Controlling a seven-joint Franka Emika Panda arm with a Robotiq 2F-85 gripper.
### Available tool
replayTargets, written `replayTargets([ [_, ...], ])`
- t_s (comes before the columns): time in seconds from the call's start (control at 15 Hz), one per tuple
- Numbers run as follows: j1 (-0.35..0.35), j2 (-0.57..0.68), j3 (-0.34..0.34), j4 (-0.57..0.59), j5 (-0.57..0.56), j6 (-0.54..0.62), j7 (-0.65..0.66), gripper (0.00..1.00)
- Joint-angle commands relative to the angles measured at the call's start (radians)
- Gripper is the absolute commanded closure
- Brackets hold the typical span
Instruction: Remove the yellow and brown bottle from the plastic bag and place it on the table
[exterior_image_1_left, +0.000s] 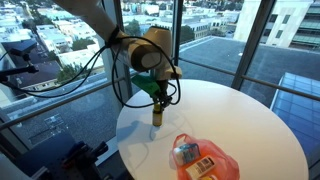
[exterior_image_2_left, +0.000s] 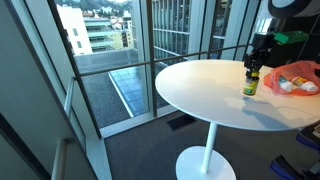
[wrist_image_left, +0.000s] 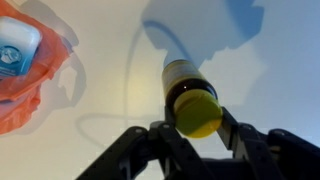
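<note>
In the wrist view the tool (wrist_image_left: 197, 122) fills the bottom edge. Its two dark fingers (wrist_image_left: 160, 140) stand on either side of the bottle's yellow cap. They press on the cap.

The bottle (wrist_image_left: 185, 85) is held upright just above the white bench (wrist_image_left: 100, 110), out of the bag. Its long axis is vertical, with the cap pointing up at the camera and the brown body running away toward the bench.

The orange plastic bag (wrist_image_left: 35, 85) lies at the upper left, apart from the bottle, with a white item (wrist_image_left: 18, 45) inside.

In both exterior views the bottle (exterior_image_1_left: 157, 116) (exterior_image_2_left: 251, 85) hangs straight beneath the tool (exterior_image_1_left: 155, 100) (exterior_image_2_left: 255, 64), near the bag (exterior_image_1_left: 210, 160) (exterior_image_2_left: 296, 78).
</note>
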Motion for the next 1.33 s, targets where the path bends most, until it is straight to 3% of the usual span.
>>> replayTargets([
  [0.0,0.006,0.05,-0.003,0.033,-0.015,0.046,0.066,0.8],
  [0.27,0.004,0.07,0.0,0.029,-0.002,0.109,0.077,0.8],
  [0.33,0.001,0.066,0.004,0.026,0.007,0.115,0.068,0.5],
  [0.4,-0.001,0.061,0.008,0.023,0.015,0.118,0.06,0.29],
  [0.67,-0.002,0.003,0.024,0.006,0.032,0.082,0.029,0.01],
  [0.93,0.006,-0.082,0.032,0.002,0.015,0.02,0.039,0.0],
  [1.27,0.01,-0.198,0.03,0.018,0.012,-0.164,0.07,0.0],
])
